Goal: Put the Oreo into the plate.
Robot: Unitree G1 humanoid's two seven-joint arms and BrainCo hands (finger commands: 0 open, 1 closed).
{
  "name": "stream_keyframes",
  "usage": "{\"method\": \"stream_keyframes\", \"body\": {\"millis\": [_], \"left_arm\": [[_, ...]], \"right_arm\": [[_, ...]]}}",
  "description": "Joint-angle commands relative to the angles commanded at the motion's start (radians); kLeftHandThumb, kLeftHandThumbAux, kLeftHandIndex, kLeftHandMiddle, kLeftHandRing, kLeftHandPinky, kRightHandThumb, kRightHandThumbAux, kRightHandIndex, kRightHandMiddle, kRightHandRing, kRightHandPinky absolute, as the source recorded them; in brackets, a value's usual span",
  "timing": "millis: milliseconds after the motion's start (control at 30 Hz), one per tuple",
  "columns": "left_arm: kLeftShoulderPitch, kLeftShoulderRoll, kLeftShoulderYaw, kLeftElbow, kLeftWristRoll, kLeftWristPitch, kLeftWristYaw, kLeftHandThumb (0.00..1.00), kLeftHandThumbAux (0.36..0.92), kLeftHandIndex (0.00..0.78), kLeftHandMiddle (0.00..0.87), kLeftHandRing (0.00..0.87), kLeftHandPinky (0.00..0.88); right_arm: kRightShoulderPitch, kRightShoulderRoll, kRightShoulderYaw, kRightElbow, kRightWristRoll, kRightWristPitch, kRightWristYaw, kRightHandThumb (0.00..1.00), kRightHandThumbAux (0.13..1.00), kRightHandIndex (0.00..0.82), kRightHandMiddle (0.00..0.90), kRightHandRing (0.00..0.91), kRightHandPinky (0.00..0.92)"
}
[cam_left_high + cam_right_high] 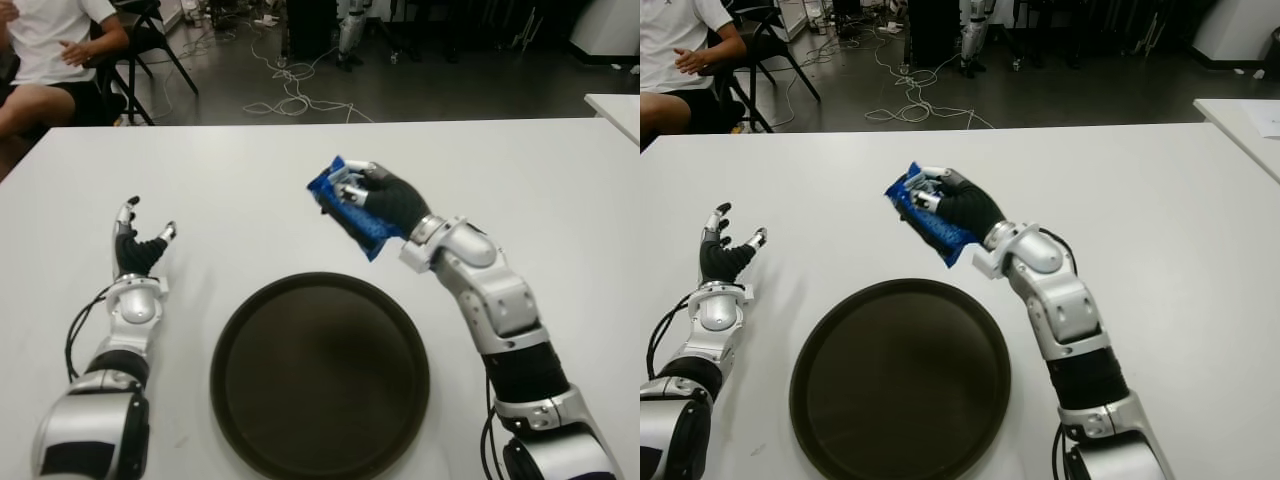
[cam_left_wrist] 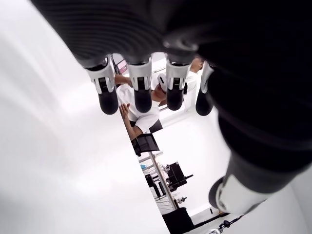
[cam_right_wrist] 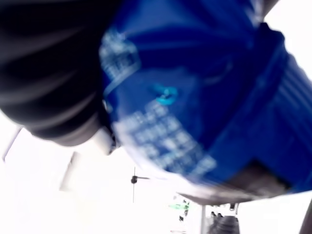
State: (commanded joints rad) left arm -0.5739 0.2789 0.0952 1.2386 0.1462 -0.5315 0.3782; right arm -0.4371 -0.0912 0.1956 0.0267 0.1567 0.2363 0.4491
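Note:
My right hand (image 1: 372, 195) is shut on a blue Oreo packet (image 1: 345, 213) and holds it in the air above the white table (image 1: 250, 180), just beyond the far right rim of the plate. The packet fills the right wrist view as a blue wrapper with white print (image 3: 195, 97). A round dark plate (image 1: 320, 375) lies near the front edge in the middle, with nothing in it. My left hand (image 1: 138, 240) shows to the left of the plate, fingers spread and holding nothing.
A person in a white shirt (image 1: 50, 40) sits on a chair beyond the table's far left corner. Cables (image 1: 290, 95) lie on the floor behind the table. A second white table's corner (image 1: 615, 105) shows at the far right.

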Motion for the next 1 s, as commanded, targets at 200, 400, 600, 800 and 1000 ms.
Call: {"method": "stream_keyframes", "body": {"millis": [200,400,600,800,1000], "left_arm": [[0.001,-0.003,0.000,-0.003,0.000,-0.006,0.000,0.000,0.740,0.045,0.056,0.035,0.012],[0.002,-0.006,0.004,-0.005,-0.006,-0.008,0.000,0.000,0.751,0.044,0.059,0.038,0.017],[0.001,-0.005,0.001,-0.002,-0.002,-0.006,0.005,0.000,0.760,0.048,0.068,0.046,0.024],[0.000,-0.003,-0.002,-0.002,0.003,-0.004,0.009,0.000,0.757,0.051,0.072,0.048,0.027],[0.001,-0.002,-0.006,-0.002,0.008,-0.004,0.013,0.000,0.759,0.050,0.064,0.046,0.025]], "right_arm": [[0.009,-0.002,0.020,0.036,-0.042,-0.113,0.014,0.709,0.715,0.441,0.793,0.803,0.792],[0.017,0.000,0.040,0.074,-0.082,-0.228,0.023,0.706,0.715,0.441,0.797,0.806,0.797],[0.012,-0.005,0.052,0.106,-0.108,-0.299,0.034,0.703,0.715,0.441,0.802,0.812,0.805],[0.008,-0.008,0.057,0.129,-0.132,-0.352,0.040,0.700,0.717,0.440,0.799,0.812,0.805],[0.004,-0.018,0.064,0.152,-0.150,-0.395,0.050,0.695,0.720,0.440,0.806,0.817,0.813]]}}
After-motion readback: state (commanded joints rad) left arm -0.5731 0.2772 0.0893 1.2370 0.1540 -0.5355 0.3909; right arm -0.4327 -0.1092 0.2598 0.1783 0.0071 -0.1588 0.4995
